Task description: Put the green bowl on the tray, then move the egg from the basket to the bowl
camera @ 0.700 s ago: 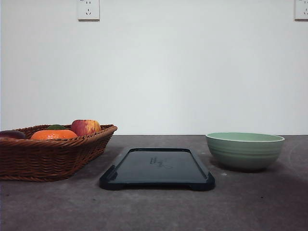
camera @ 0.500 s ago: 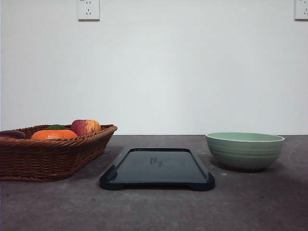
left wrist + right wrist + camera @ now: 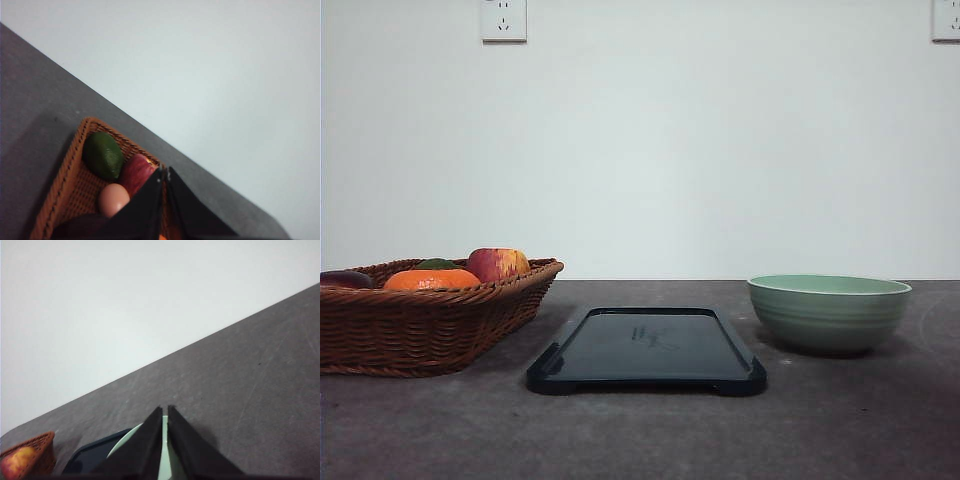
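Bowl [image 3: 829, 312] sits on surface [image 3: 840, 420], right of tray [image 3: 647, 348], apart from it. Basket [image 3: 420, 325] left of tray holds egg [image 3: 113, 199] touching apple [image 3: 136, 173], beside a green fruit [image 3: 102, 155]; orange [image 3: 431, 280] too. Left gripper [image 3: 164, 172] in front of basket, jaws together. Right gripper [image 3: 165, 411] in front of bowl, jaws together.

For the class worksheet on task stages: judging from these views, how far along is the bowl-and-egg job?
Nothing looks done. The green bowl sits on the table right of the tray, which is bare. The egg lies in the basket among the fruit. The left gripper and right gripper are shut and hold nothing. Both steps remain.
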You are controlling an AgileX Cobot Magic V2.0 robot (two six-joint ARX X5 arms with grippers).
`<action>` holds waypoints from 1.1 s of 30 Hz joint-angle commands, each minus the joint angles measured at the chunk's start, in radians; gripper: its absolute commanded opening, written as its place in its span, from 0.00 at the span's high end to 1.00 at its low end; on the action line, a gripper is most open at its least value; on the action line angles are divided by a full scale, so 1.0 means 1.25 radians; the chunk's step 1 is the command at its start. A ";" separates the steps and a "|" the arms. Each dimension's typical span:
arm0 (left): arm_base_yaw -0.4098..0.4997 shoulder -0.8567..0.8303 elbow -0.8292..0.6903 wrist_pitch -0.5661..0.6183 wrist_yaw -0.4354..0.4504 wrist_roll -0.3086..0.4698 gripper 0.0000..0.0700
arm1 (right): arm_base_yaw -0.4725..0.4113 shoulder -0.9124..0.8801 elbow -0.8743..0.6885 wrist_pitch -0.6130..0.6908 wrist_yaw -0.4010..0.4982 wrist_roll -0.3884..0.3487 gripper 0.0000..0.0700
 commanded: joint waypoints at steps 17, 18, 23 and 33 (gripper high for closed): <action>0.001 0.279 0.358 -0.271 0.045 0.306 1.00 | 0.001 0.258 0.292 -0.135 -0.136 -0.231 0.99; 0.001 0.304 0.381 -0.285 0.054 0.320 1.00 | 0.001 0.283 0.306 -0.137 -0.149 -0.241 0.99; 0.000 0.419 0.485 -0.347 0.126 0.387 1.00 | 0.002 0.386 0.360 -0.142 -0.213 -0.290 0.99; -0.041 0.619 0.629 -0.449 0.244 0.539 1.00 | 0.071 0.583 0.480 -0.202 -0.266 -0.427 0.99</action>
